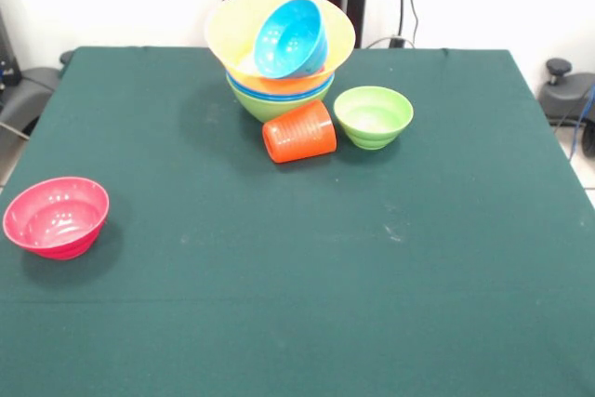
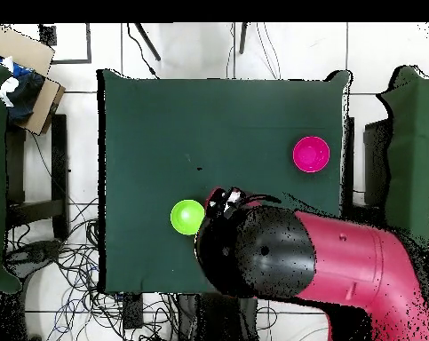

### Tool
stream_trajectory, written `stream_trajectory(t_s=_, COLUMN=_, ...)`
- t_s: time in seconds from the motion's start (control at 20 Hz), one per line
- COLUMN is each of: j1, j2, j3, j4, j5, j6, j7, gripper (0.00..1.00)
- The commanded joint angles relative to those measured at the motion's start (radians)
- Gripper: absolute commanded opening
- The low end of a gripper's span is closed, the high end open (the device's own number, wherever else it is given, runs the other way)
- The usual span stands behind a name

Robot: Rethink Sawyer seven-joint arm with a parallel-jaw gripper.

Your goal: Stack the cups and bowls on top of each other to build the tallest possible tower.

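The tower stands at the table's far middle: a green bowl (image 1: 270,109) lowest, blue rims (image 1: 279,95) above it, then a wide orange-yellow bowl (image 1: 232,30). A small light-blue bowl (image 1: 290,37) leans tilted inside the wide one. A ribbed orange-red cup (image 1: 299,132) lies on its side just in front of the tower. Beside it a small green bowl (image 1: 373,116) (image 2: 187,217) stands upright. A pink-red bowl (image 1: 56,217) (image 2: 311,154) sits alone near the left edge. Only the overhead view shows the gripper. In the overhead view the tower is hidden under the arm.
The red and black arm (image 2: 324,266) reaches over the table's near edge in the overhead view. The dark green table (image 1: 279,304) (image 2: 218,115) has wide bare cloth in front of the tower. Chairs and cables lie around the table.
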Motion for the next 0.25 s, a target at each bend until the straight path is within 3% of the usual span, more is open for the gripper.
stream_trajectory(t_s=0.05, j1=0.033, j2=-0.019, j3=-0.038, j4=0.089, j5=0.004, j6=0.143, j7=-0.019, gripper=1.00)
stream_trajectory(t_s=0.25, j1=0.030, j2=-0.016, j3=-0.041, j4=0.091, j5=0.007, j6=0.151, j7=-0.030, gripper=1.00)
